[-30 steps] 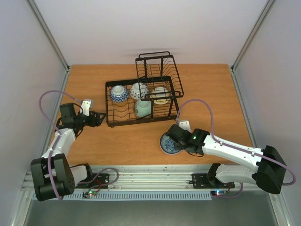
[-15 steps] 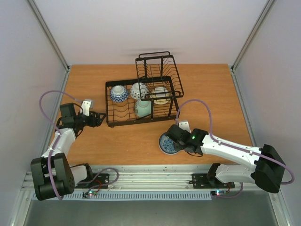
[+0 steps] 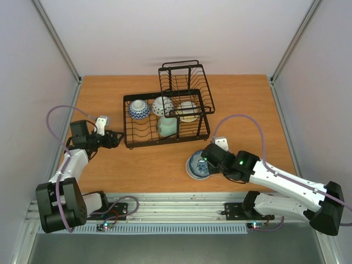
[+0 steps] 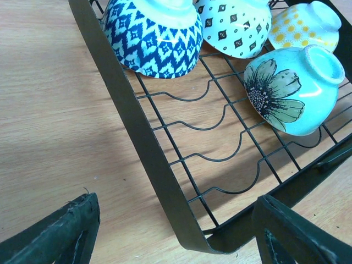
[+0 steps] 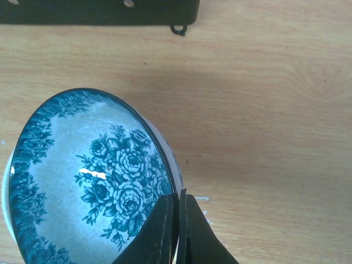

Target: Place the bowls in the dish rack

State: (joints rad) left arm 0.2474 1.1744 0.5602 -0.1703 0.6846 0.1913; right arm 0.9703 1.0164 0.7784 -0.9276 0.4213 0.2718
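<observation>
Surface: we see a wooden table (image 3: 247, 110) between pale walls.
Right gripper (image 5: 177, 204): clenched on the floral bowl (image 5: 93, 181), lower centre overhead; its mouth tilts upward.
Left gripper (image 3: 114, 139): spread wide, left of centre.
Dish rack (image 3: 126, 121): mid-frame, long axis left-right, holding four bowls (image 3: 139, 109).

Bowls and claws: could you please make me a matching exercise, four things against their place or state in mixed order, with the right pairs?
Things
1. rose bowl
2. flower bowl
3. diamond bowl
4. left claw

Places or states
A. open, holding nothing, at a corner of the dish rack
B. leftmost bowl in the rack
C. bowl in the rack nearest its front edge
D. outside the rack, rim pinched by the right claw

Pairs: 1-D, 2-C, 3-B, 4-A
</observation>
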